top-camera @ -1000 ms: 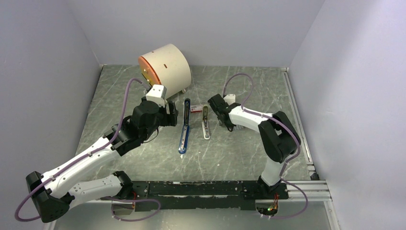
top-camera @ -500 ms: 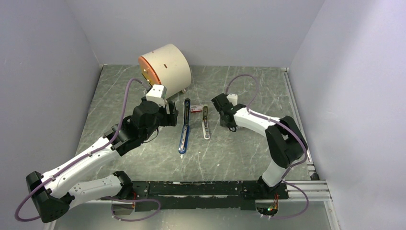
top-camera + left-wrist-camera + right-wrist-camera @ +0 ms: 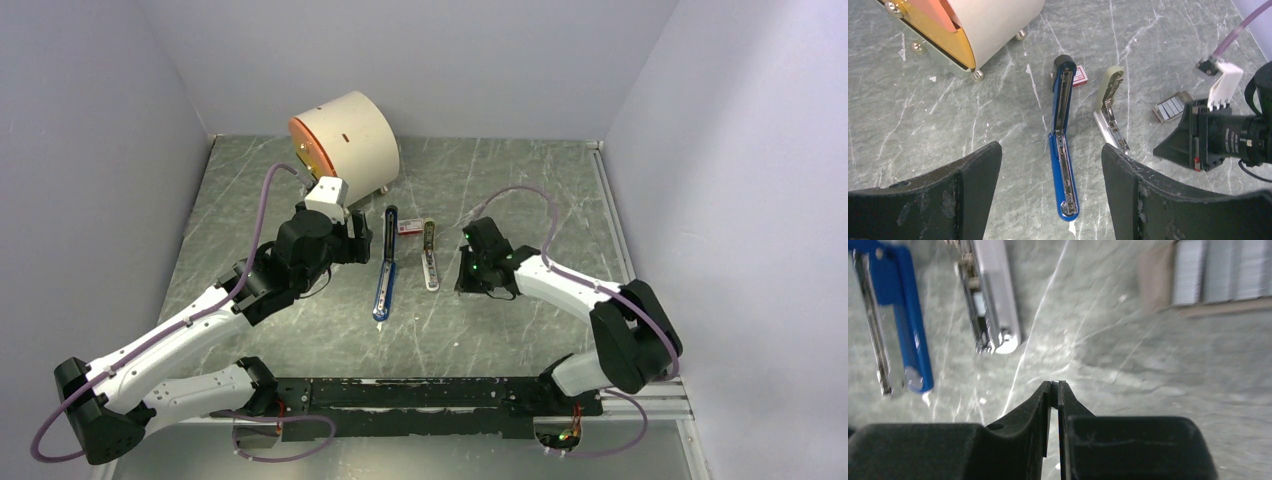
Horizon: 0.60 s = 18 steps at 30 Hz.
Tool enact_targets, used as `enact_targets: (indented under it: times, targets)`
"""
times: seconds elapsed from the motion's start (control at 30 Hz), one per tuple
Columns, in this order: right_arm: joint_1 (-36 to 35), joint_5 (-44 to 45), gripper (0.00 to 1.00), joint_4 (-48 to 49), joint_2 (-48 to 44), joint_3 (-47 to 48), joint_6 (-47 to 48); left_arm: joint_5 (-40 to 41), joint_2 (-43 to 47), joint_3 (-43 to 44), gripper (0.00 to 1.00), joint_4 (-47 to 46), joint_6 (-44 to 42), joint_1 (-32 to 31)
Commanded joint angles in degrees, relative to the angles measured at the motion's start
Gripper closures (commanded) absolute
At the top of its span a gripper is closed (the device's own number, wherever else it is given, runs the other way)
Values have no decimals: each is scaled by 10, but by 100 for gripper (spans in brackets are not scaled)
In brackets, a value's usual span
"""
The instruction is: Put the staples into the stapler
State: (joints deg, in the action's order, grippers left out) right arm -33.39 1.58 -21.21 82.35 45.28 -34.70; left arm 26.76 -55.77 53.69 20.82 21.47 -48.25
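The slim blue hand stapler [image 3: 1063, 165] lies opened flat ahead of the wide-spread, empty left gripper [image 3: 362, 240]; the right gripper [image 3: 1055, 384] is pinched shut on a small dark-grey piece of staples, the flat silvery-grey staples [image 3: 1169, 106] just beside it blurred and cropped in its wrist view.

The left arm [image 3: 180, 335] and right arm [image 3: 562, 285] have white shells and black joints. A purple cable [image 3: 262, 205] loops along each. The black fingers [image 3: 1158, 200] look scuffed.
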Motion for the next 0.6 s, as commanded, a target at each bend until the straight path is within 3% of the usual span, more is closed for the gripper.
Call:
enact_targets:
  times: [0.0,0.27,0.57]
  targets:
    - [-3,-160,87,73,-33,-46,-22,-7,6,1,22,-7,6,0]
    - [-8,-297,86,173,-19,-102,-56,-18,3,4,22,-9,4,1]
    - [-13,-390,85,225,46,-118,-75,-18,1,3,23,-10,5,0]
